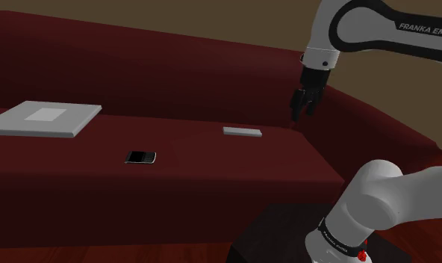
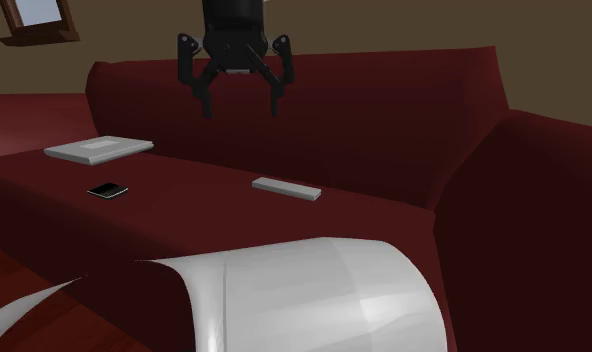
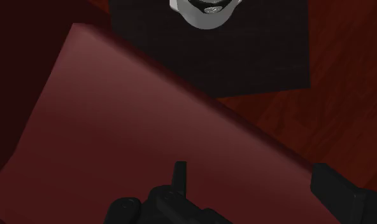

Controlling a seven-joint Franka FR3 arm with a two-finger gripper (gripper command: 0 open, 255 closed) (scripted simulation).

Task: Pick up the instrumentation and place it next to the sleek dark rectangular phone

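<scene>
The instrumentation is a thin, light grey rectangular slab (image 1: pixel 243 132) (image 2: pixel 285 188) lying flat on the dark red sofa seat (image 1: pixel 212 161). A small dark phone (image 1: pixel 140 157) (image 2: pixel 108 190) with a pale rim lies flat on the same seat, well off to the shoulder view's left of the slab. My black gripper (image 1: pixel 305 104) (image 2: pixel 241 105) hangs in the air above the seat, to the shoulder view's right of the slab and apart from it. Its fingers (image 2: pixel 206 100) stand wide apart with nothing between them. The wrist view has the gripper (image 3: pixel 257 184) over bare seat cushion.
A large flat grey board (image 1: pixel 44 118) (image 2: pixel 98 149) lies at the seat's far end. The sofa backrest (image 1: pixel 175 75) and armrest (image 2: pixel 524 200) bound the seat. My stand (image 3: pixel 244 51) sits on the red wooden floor beside the sofa's front edge.
</scene>
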